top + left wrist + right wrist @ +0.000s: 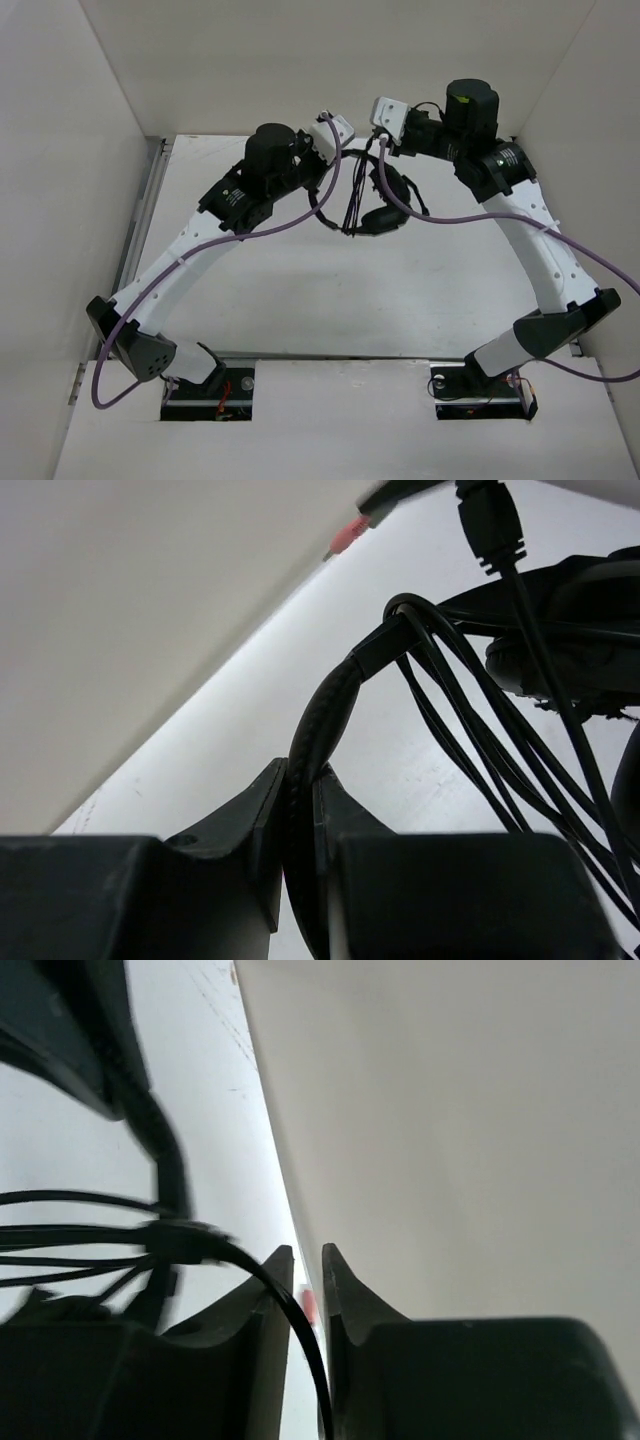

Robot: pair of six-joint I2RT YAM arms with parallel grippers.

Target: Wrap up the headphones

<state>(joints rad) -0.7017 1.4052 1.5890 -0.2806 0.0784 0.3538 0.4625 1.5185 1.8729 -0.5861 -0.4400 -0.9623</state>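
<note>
Black headphones [368,205] up off the white table [300,290], hung between the two grippers. Tight shut on the padded headband [322,705], the left gripper [300,780], band squeezed between both fingers [250,810] and curving up and away past the tips. Just beyond those tips, thin black cord [455,715] looped many times round the band, strands falling down to the right of that gripper. Further out on the same side, one round earcup [565,650]. High above the fingertips, a pink plug [345,538] poking out by the wall [150,630].

Open only a crack, the right gripper [308,1257]. One strand of cord down through that crack, leaning on one finger, not squeezed from both sides. A bit of pink deep in the gap behind the strand, too blurry to name. Off to the left of this gripper, more cord wound on the band.

Seen from above, both grippers close together, headphones between them and a little nearer the arm bases.
</note>
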